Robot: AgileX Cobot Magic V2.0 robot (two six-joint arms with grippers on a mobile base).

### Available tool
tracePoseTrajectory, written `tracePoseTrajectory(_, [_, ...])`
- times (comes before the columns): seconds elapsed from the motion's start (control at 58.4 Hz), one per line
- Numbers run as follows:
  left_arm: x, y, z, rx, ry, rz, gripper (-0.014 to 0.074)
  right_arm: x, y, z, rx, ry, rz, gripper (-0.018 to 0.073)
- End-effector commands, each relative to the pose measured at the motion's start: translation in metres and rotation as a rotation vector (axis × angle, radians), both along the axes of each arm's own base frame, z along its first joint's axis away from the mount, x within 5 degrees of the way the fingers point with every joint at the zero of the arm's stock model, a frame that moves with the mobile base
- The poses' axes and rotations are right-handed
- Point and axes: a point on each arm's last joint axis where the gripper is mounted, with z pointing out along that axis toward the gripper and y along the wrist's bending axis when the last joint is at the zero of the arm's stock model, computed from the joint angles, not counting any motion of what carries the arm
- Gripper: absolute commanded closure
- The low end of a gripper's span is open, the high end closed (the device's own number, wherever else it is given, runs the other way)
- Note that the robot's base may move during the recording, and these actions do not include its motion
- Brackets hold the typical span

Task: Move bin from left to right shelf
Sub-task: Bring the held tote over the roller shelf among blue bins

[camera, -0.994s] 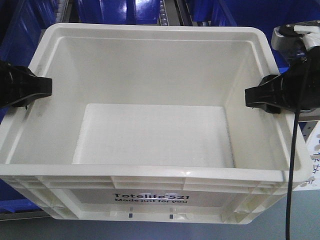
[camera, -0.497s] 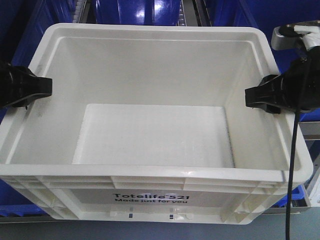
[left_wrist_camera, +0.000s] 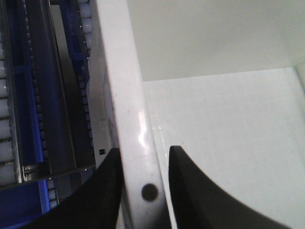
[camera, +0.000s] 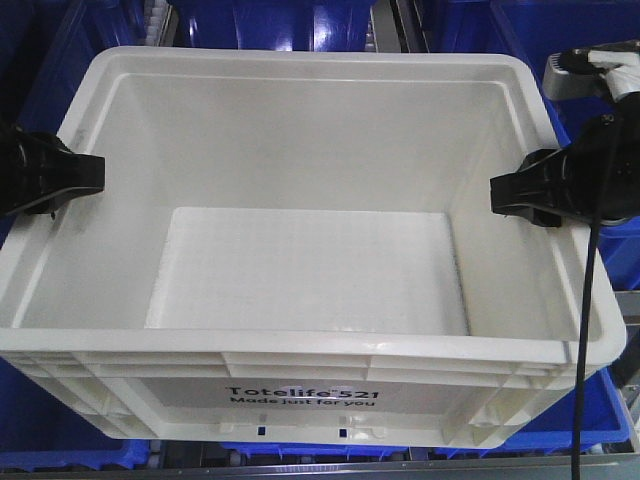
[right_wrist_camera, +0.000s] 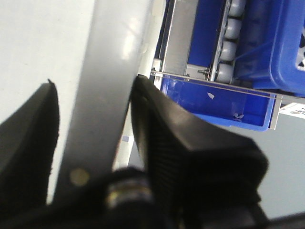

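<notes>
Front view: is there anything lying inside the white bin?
No, the bin holds nothing: its floor and inner walls show only bare white plastic.

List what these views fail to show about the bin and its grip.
Front view: the bin fills the frame and hides whatever lies under it.
Front view: the left tool is cut off by the left edge, the right tool by the right edge.
Right wrist view: close-up blur hides how firmly the right tool meets the bin.
</notes>
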Motion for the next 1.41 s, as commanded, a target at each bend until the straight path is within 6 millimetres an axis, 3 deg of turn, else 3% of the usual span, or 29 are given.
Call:
tracePoseTrajectory(0.0, [-0.0038,-0.0051,0.0340,-0.107,-0.188,-0.003,0.0603,-0.0016,0.0042,0.0305,0.103,-0.155,-0.007,0.0564])
tracePoseTrajectory(1.388, [-0.0038,-0.0051,0.0340,-0.107,-0.188,-0.003,0.0603,-0.0016,0.0042,0.0304,0.103,-0.154,-0.007,0.0564])
